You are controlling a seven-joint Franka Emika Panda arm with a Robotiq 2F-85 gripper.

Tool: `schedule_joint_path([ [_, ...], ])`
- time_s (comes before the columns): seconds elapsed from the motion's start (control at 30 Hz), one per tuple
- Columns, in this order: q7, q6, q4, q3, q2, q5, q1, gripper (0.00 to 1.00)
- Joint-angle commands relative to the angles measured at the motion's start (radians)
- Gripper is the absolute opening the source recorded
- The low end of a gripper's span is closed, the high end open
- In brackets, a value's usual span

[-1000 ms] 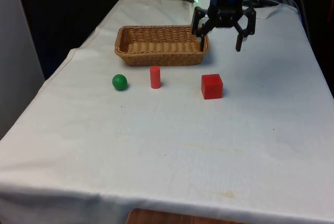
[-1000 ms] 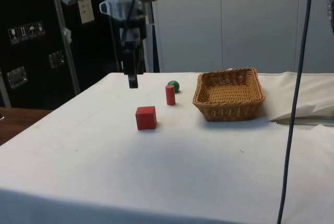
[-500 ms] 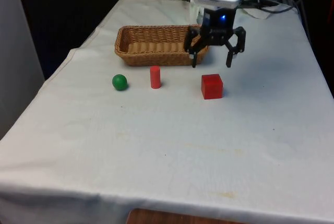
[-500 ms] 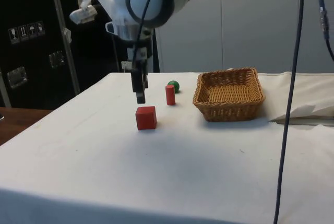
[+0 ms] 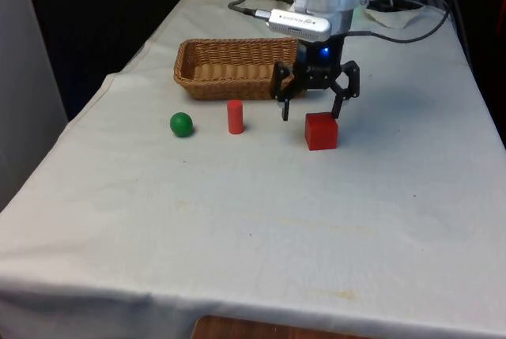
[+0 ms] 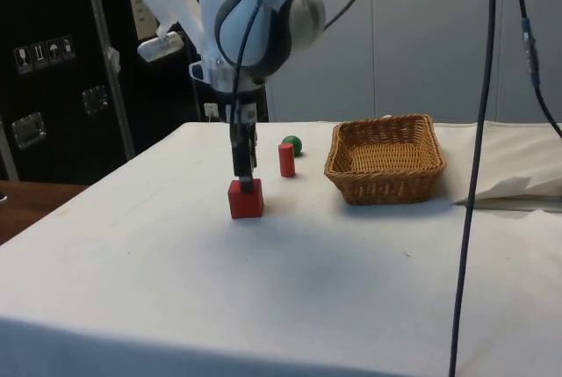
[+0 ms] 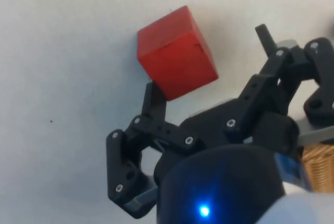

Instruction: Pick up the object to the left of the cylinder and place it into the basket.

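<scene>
Pincer: our gripper [image 5: 310, 110] hangs released, fingers spread and holding nothing, just above the table and just behind the red cube [image 5: 321, 130]; in the side view it [image 6: 243, 173] sits right over the cube's [image 6: 246, 199] top.
Arm pose: we see the wrist pointing straight down, the white arm reaching forward over the cloth.
Task's thing: from our own side, left of the red cylinder [image 5: 235, 116] lies that cube, untouched on the table.
Other side: the green ball [image 5: 181, 124] rests beyond the cylinder, apart from it.
Basket: the wicker basket [image 5: 192, 73] holds nothing.
Progress: we judge the grasp, lift and placing all remain.
</scene>
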Motion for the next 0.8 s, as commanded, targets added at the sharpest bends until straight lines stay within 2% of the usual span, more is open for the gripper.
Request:
schedule_joint_path([
  [0.0,-0.023,0.014,0.000,0.022,0.000,0.030,-0.015,1.00],
  [0.17,-0.062,0.026,0.002,0.034,0.018,0.090,-0.020,1.00],
  [0.2,-0.044,0.010,0.001,0.008,0.018,0.067,-0.001,1.00],
  [0.23,-0.076,0.030,0.004,0.037,0.027,0.112,-0.021,1.00],
  [0.37,-0.098,0.040,0.009,0.043,0.044,0.156,-0.015,1.00],
  [0.4,-0.085,0.028,0.009,0.026,0.047,0.140,-0.003,1.00],
  [0.43,-0.102,0.041,0.010,0.044,0.046,0.161,-0.017,1.00],
  [0.73,-0.116,0.045,0.014,0.049,0.063,0.192,-0.017,1.00],
  [0.77,-0.101,0.031,0.013,0.031,0.062,0.173,-0.003,1.00],
])
